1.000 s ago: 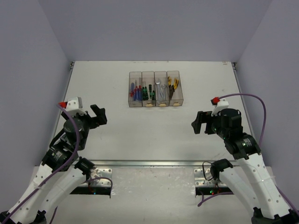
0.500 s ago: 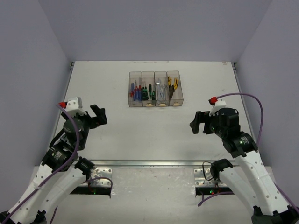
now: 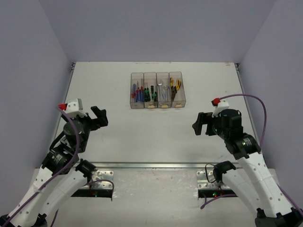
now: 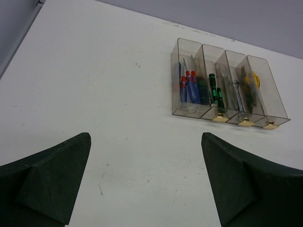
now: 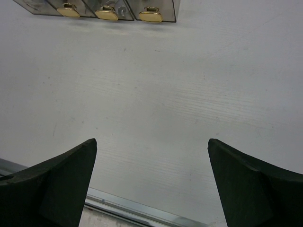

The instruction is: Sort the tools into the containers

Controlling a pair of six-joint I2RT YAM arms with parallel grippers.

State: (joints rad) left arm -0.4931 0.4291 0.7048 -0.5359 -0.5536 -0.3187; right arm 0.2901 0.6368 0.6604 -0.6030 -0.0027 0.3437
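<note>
Four joined clear smoky containers stand in a row at the back middle of the table. From left to right they hold blue and red screwdrivers, green and black screwdrivers, silver wrenches and yellow-handled pliers. The left wrist view shows the containers ahead and to the right, with the screwdrivers inside. My left gripper hangs open over bare table, well short of them. My right gripper is open too, with only the yellowish tabs at its top edge.
A metal rail runs along the table's near edge, at the bottom of the right gripper's view. Grey walls close in the white table on the left, back and right. Both arm bases sit in front of the rail.
The right gripper has edged slightly to the left and stopped. The left arm has barely shifted. Both grippers have stayed open and the tools have not moved.
</note>
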